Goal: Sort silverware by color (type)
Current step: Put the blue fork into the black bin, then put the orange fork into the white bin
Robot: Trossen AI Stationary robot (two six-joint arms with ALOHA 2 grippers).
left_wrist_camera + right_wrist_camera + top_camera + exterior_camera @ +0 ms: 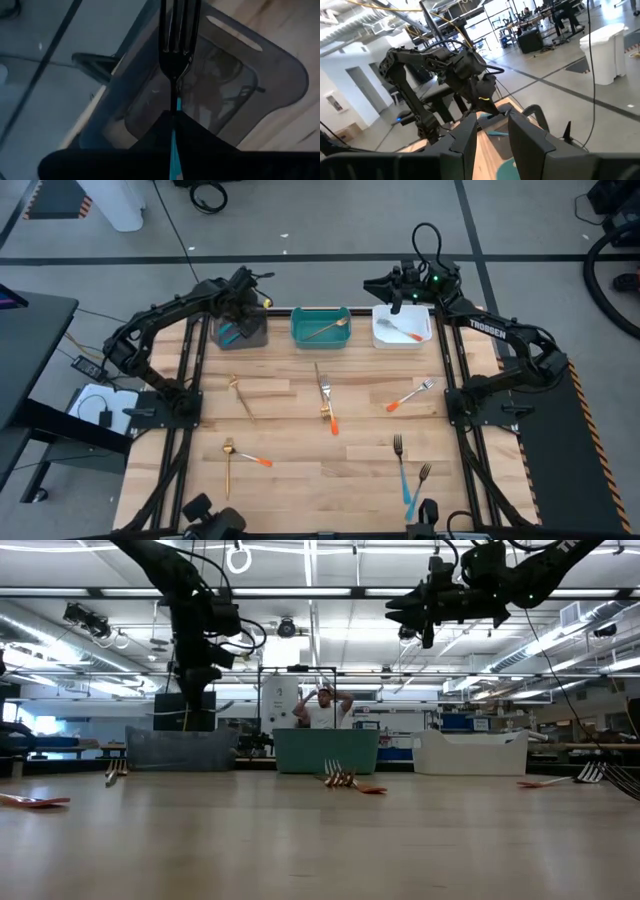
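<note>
My left gripper [175, 150] hangs fingers-down over the grey bin [240, 333] at the table's far left and is shut on a blue-handled fork [175, 45]. A blue piece [236, 334] shows at that bin in the high view. My right gripper [492, 140] is open and holds nothing. It sits high above the far edge by the white bin [402, 328], pointing toward the table's left. Loose silverware lies flat on the table: a gold piece [243, 398], a gold and orange pair [326, 400], an orange-handled fork [410, 395], another gold and orange pair [240, 460], and two blue forks [405, 470]. My left gripper pinches the fork's blue handle [175, 131] between its two fingers, which come from above and cross the fork. The fork is lifted clear. Its dark tines [176, 25] point away from the gripper, sideways over the grey bin.
The teal bin [320, 327] in the middle of the far edge holds a gold utensil [328, 330]. The white bin holds an orange-handled fork [400, 330]. A person [325, 705] stands in the room beyond the table. Bare wood lies between the loose pieces.
</note>
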